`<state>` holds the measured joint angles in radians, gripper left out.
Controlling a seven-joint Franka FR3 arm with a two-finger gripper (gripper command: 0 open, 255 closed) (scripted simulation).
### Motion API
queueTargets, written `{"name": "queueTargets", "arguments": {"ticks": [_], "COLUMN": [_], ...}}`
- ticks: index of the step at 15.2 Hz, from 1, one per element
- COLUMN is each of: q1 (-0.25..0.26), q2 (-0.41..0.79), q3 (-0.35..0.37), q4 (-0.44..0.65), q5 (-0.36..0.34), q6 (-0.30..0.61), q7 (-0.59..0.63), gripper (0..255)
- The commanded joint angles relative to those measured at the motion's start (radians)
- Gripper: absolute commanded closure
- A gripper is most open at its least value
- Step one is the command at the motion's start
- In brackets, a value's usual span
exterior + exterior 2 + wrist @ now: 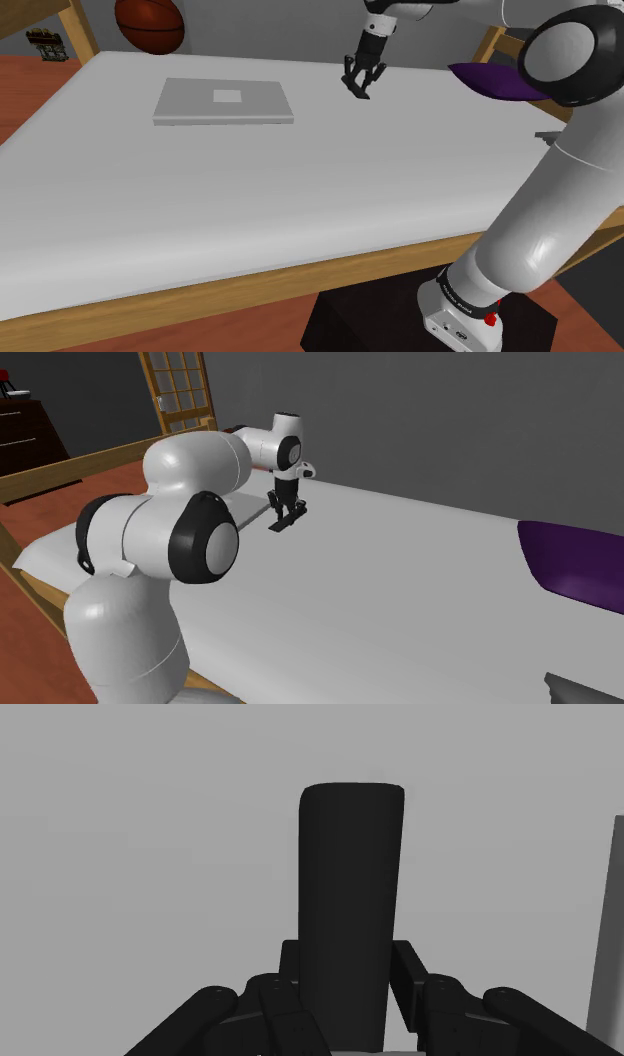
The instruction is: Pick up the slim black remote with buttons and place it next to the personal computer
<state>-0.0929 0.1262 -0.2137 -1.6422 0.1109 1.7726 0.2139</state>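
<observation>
My black gripper [362, 84] is shut on a slim black remote [361, 92] and hangs a little above the white surface, toward its far side. In the wrist view the remote [350, 894] runs straight out from the gripper [348, 976], clasped by a finger [289, 966] on each side; no buttons show on its dark face. The personal computer is a closed grey laptop [224, 101] lying flat, to the shoulder view's left of the gripper. The second exterior view shows the gripper [286, 517] holding the remote [284, 526] level beside the laptop's corner [246, 505].
The white surface [250, 200] has a wooden frame. A purple cushion [492, 82] lies at the shoulder view's right, a basketball [150, 25] behind the far edge. A small dark object [585, 690] sits near the stand. A wooden door [180, 392] and a dresser [25, 437] stand beyond.
</observation>
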Motion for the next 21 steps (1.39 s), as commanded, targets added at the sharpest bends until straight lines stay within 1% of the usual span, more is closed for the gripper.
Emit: {"name": "queueTargets", "arguments": {"ticks": [1,5,10,14,19,21], "q1": [0.027,0.078,0.137,0.184,0.241,0.245], "q2": [-0.034,-0.089,-0.135,-0.154,-0.156,-0.154], "q3": [0.018,0.06,0.118,0.166,0.227,0.232], "q4": [-0.043,-0.113,-0.171,-0.195,-0.2,-0.211], "q5": [-0.01,-0.023,-0.032,-0.036,-0.039,-0.039], "q6": [0.015,0.039,0.06,0.072,0.083,0.097], "q7": [0.046,0.14,0.257,0.352,0.471,0.479], "gripper": [255,255,255,255,255,255]}}
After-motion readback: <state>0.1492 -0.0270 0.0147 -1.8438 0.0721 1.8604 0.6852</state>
